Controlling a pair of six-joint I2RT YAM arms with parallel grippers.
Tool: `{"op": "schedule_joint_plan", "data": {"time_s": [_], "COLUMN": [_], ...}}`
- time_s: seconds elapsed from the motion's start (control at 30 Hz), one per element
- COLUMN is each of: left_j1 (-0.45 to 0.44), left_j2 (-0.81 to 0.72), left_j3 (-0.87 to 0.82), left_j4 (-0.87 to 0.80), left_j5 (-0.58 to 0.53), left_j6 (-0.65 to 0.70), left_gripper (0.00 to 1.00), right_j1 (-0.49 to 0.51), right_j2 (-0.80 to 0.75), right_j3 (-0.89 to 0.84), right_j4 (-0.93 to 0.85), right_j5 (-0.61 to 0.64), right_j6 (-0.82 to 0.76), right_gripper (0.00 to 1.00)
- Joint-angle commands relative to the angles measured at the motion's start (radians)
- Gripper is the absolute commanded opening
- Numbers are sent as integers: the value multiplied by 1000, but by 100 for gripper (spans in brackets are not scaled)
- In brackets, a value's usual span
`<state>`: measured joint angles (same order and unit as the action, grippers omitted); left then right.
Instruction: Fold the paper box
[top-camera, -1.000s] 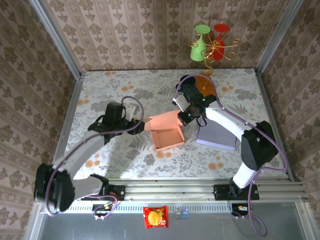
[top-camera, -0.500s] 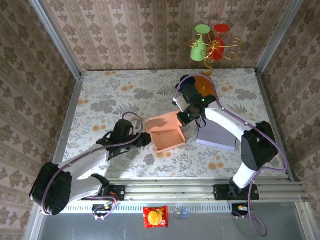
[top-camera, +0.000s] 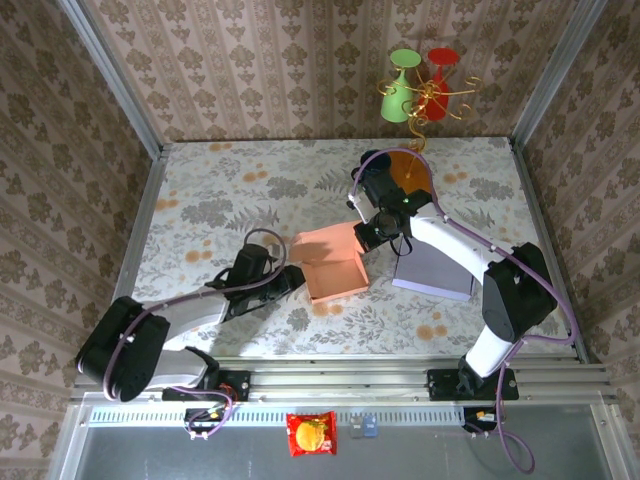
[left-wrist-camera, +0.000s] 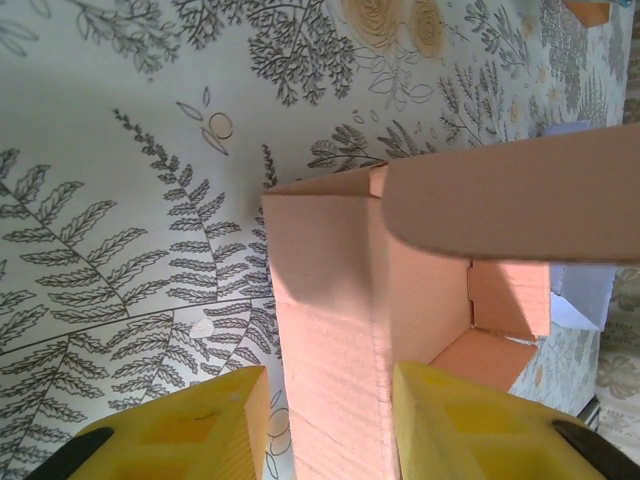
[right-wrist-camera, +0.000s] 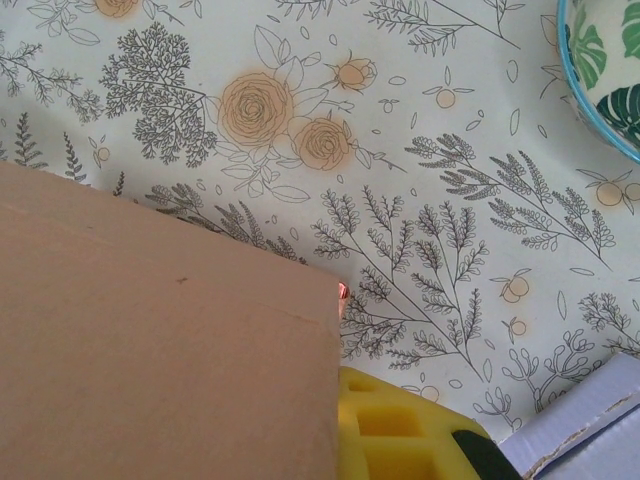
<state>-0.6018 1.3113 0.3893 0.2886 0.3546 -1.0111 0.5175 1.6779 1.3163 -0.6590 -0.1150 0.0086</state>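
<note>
The salmon paper box lies open in the middle of the table, its lid flap raised at the back. My left gripper is low at the box's left wall. In the left wrist view that gripper straddles the wall, open: the left yellow finger stands clear of the cardboard and the right finger is inside the box against it. My right gripper is shut on the lid's back right corner. In the right wrist view the lid covers one finger and a yellow finger shows beneath.
A lavender flat box lies right of the paper box, close under the right arm. An orange round dish sits behind it. A gold stand with green and red cups hangs at the back wall. A red snack packet lies below the rail.
My left arm has swung toward the near edge and dropped low, bringing its gripper onto the box's left wall with its jaws narrowing. The right arm has kept its hold and not moved.
</note>
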Motion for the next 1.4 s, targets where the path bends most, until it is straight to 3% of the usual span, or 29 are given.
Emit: {"op": "schedule_joint_plan", "data": {"time_s": [0.0, 0.67, 1.0, 1.37], "left_j1": [-10, -9, -32, -99], "left_j2": [19, 83, 90, 116], "left_j3": [-33, -16, 99, 236], "left_j4": [150, 95, -244, -478], "left_j5": [-15, 15, -30, -173], "left_j6": [-72, -36, 102, 158], "left_gripper": [37, 26, 23, 2], "right_j1": [9, 10, 15, 30], "right_j2": [-23, -27, -30, -39], "right_j3": [12, -2, -7, 1], "right_j4": [-54, -45, -42, -52], "right_j5": [3, 1, 10, 37], "right_j6": [25, 57, 79, 125], "right_gripper": [0, 0, 0, 0]}}
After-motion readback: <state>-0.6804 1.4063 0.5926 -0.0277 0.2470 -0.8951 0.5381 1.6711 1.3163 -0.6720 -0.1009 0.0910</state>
